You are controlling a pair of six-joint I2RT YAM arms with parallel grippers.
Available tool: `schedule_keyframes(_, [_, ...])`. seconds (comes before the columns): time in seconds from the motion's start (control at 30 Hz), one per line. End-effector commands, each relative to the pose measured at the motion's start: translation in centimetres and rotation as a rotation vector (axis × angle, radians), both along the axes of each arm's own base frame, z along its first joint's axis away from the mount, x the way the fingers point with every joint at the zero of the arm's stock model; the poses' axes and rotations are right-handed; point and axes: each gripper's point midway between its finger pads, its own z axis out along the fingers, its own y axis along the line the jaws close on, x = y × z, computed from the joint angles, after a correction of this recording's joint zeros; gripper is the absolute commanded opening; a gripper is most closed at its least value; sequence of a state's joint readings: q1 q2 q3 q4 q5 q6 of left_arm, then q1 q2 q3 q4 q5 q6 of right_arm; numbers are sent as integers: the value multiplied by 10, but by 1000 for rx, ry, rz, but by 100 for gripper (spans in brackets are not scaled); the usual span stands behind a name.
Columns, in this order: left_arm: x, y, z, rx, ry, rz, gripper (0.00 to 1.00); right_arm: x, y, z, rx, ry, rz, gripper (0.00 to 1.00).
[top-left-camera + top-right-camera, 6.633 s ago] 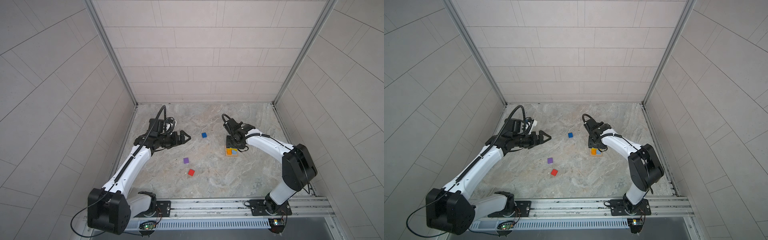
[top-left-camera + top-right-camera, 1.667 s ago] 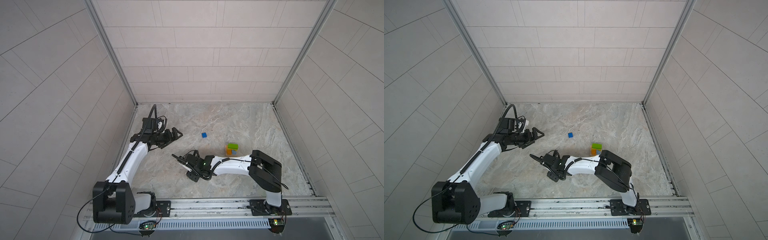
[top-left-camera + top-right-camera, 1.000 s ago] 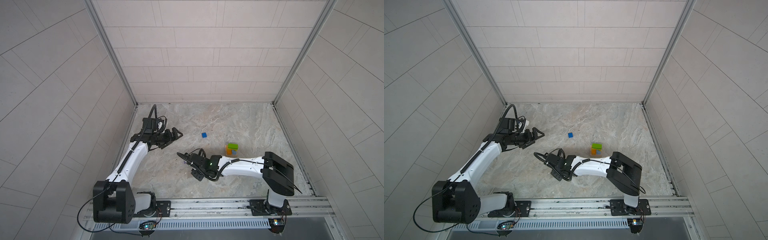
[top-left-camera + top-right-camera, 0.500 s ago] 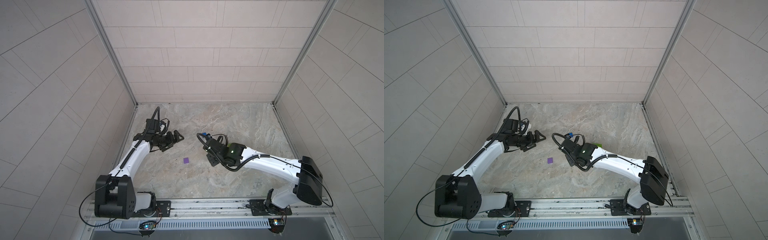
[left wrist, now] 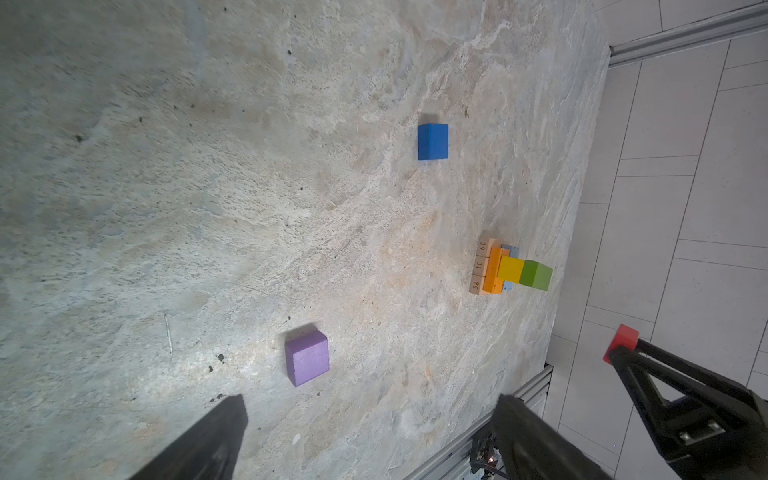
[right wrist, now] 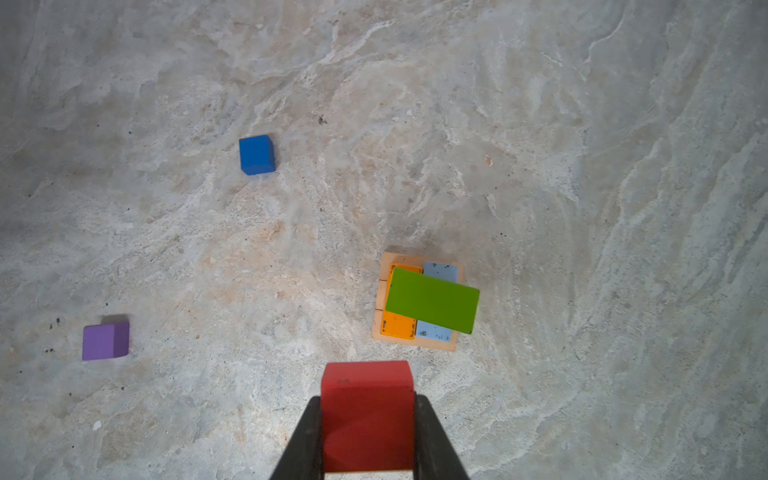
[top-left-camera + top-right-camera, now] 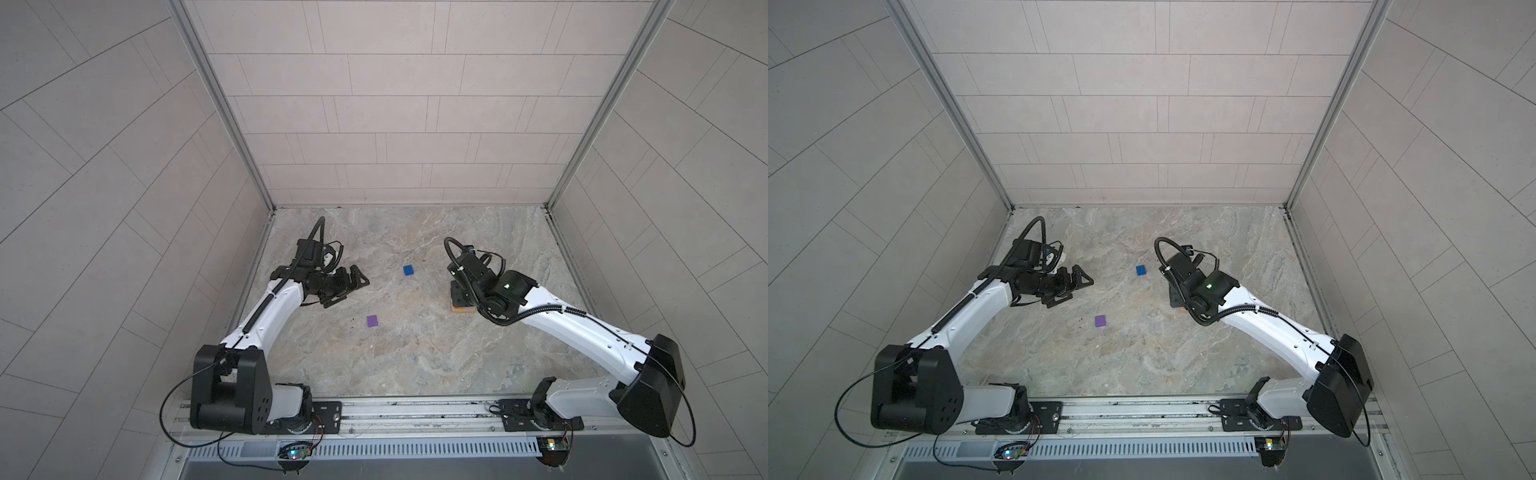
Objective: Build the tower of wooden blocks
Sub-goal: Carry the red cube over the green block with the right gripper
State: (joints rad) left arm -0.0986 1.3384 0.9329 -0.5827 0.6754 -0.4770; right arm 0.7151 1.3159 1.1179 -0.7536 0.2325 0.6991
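The wood block tower [image 6: 432, 299] stands on the floor: tan bars at the base, orange and light-blue bars above, a yellow bar [image 5: 510, 268], and a green bar on top. My right gripper [image 6: 368, 401] is shut on a red cube [image 6: 368, 415] and hangs above the tower, a little to one side of it. In both top views this arm hides most of the tower [image 7: 462, 308]. A purple cube [image 7: 372, 321] and a dark-blue cube [image 7: 408, 270] lie loose on the floor. My left gripper [image 7: 359, 282] hovers open and empty at the left.
Tiled walls close the marble floor [image 7: 415, 365] on three sides. A metal rail [image 7: 415, 411] with both arm bases runs along the front edge. The purple cube [image 5: 307, 357] lies just ahead of the left gripper's fingers [image 5: 224, 424].
The right arm has carried the red cube from the front middle of the floor back and to the right, to above the tower. The left arm has barely moved.
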Motion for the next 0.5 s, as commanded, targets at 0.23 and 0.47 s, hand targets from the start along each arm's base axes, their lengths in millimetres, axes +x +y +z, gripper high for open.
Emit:
schedule_keyframes(0.23, [1, -2, 6, 11, -16, -20, 100, 16, -15, -9, -12, 20, -125, 21])
schedule_keyframes(0.47, [1, -2, 7, 11, -18, -23, 100, 24, -25, -21, -20, 60, -156, 21])
